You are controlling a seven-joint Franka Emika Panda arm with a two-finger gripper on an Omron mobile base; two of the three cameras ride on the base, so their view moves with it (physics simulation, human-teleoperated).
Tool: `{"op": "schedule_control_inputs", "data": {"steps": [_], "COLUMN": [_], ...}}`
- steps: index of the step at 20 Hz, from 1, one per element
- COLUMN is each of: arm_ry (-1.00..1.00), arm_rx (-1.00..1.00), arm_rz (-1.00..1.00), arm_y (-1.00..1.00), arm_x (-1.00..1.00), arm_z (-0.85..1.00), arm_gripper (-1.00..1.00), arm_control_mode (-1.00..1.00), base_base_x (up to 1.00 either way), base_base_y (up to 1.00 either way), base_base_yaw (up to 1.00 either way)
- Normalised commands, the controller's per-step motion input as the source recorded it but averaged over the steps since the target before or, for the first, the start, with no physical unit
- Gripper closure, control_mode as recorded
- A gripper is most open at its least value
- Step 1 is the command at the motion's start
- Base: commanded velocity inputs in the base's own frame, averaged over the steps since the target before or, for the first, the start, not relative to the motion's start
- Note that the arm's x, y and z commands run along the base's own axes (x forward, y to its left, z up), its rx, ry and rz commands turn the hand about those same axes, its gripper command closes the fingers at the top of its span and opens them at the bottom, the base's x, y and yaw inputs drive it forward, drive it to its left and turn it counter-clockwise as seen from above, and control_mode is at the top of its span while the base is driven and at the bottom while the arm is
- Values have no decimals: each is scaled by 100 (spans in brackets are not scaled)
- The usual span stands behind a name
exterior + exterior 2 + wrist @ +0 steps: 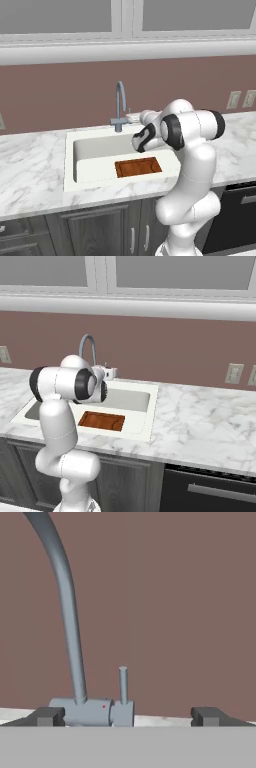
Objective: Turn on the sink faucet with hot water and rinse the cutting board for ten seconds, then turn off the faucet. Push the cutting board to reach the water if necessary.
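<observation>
One step underway: reaching for the faucet handle, no water running yet. Cutting board (138, 166) lies flat in the sink (70, 165) at its front right corner. Gripper (128, 716) has its fingers spread wide apart, holding nothing, lined up just before the sink faucet (70, 637) at the back rim. Lever (123, 684) stands upright between the tips. Next probably close in and push it to the hot side. No readable writing or brands.

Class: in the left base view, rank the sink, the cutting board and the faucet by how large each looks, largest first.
1. Sink: clearly the largest, spanning much of the counter.
2. Cutting board and faucet: unsure. The board looks wider and covers more area; the faucet looks taller but slim, and stands farther from the camera.
</observation>
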Motion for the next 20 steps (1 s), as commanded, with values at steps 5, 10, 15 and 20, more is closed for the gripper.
{"op": "schedule_control_inputs", "data": {"steps": [5,10,15,20], "arm_ry": [0,0,0,0], "arm_rx": [0,0,0,0], "arm_rz": [0,0,0,0], "arm_y": [0,0,0,0], "arm_x": [9,8,17,29], "arm_z": [-18,-21,-15,-5], "arm_gripper": [-100,-100,-100,-100], "arm_control_mode": [-100,-100,-100,-100], "base_base_x": [0,0,0,0], "base_base_y": [0,0,0,0], "base_base_yaw": [0,0,0,0]}}
